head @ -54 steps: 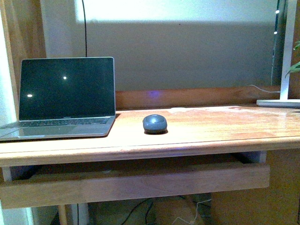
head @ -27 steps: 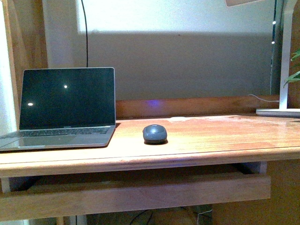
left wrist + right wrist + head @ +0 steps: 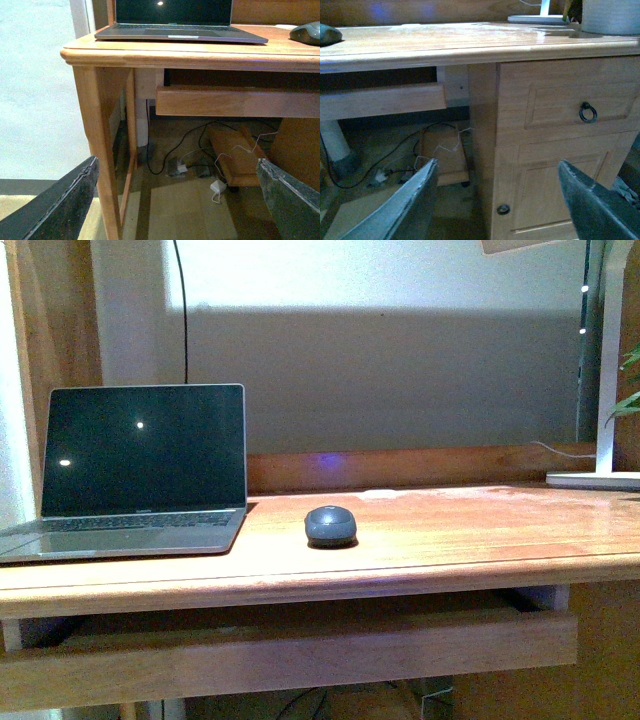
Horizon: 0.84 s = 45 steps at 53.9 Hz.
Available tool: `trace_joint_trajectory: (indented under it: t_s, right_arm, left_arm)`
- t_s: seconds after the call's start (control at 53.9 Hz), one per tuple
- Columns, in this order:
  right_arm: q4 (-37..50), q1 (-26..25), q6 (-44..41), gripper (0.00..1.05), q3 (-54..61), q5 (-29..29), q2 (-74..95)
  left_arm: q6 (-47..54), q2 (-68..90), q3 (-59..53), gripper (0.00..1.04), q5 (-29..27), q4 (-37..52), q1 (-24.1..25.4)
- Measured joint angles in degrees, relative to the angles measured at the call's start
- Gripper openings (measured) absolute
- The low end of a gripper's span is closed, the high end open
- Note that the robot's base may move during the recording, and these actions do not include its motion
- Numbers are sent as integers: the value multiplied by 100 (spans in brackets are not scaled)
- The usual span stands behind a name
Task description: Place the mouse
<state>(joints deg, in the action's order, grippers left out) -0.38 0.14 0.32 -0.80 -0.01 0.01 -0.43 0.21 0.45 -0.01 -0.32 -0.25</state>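
Note:
The dark grey oval mouse (image 3: 330, 526) sits alone on the wooden desk (image 3: 430, 530), to the right of the open laptop (image 3: 140, 470). It also shows at the edge of the left wrist view (image 3: 306, 33) and of the right wrist view (image 3: 329, 34). Neither arm shows in the front view. My left gripper (image 3: 180, 200) is open and empty, low in front of the desk's left leg. My right gripper (image 3: 500, 200) is open and empty, low in front of the desk's drawer cabinet.
A pull-out shelf (image 3: 300, 645) hangs under the desktop. A white lamp base (image 3: 595, 478) stands at the desk's back right. The cabinet has a ring-pull drawer (image 3: 588, 112). Cables and a charger (image 3: 217, 186) lie on the floor under the desk.
Between 1.0 s and 0.5 s ago the front view shifted, so the desk and laptop sit lower in the picture. Since then nothing has moved. The mouse stays in place.

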Motion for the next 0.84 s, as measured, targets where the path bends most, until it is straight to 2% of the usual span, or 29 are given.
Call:
trace_joint_trajectory:
  t_s: [0.149,0.835]
  right_arm:
    - [0,0,0,99,0,0,0]
    - [0,0,-2,97,0,0,0]
  left_arm:
    - [0,0,0,97,0,0,0]
    - [0,0,0,97,0,0,0]
